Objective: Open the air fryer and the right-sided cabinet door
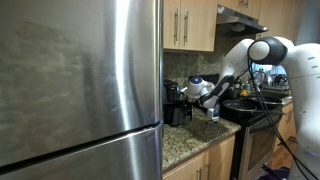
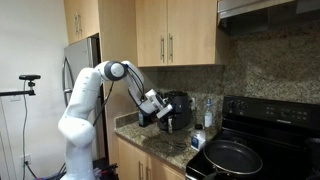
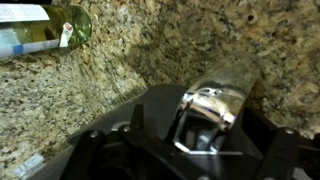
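Note:
The air fryer point(image 2: 181, 108) is a small black appliance on the granite counter, below the wooden upper cabinets; it also shows in an exterior view as the air fryer point(image 1: 173, 103). My gripper point(image 2: 156, 108) is right at its front, and my gripper point(image 1: 203, 92) is seen there too. In the wrist view my gripper point(image 3: 200, 128) is open, with the air fryer's chrome handle point(image 3: 212, 103) between the spread dark fingers. Whether they touch it I cannot tell. The right-sided cabinet door point(image 2: 196, 30) is shut, its silver bar handle point(image 2: 171, 47) along its left edge.
A black stove point(image 2: 262, 112) with a large pan point(image 2: 232, 156) stands beside the counter. A clear bottle point(image 2: 208, 112) sits between air fryer and stove; a green bottle point(image 3: 45, 27) stands upright in the wrist view. A steel fridge point(image 1: 75, 90) fills the near side.

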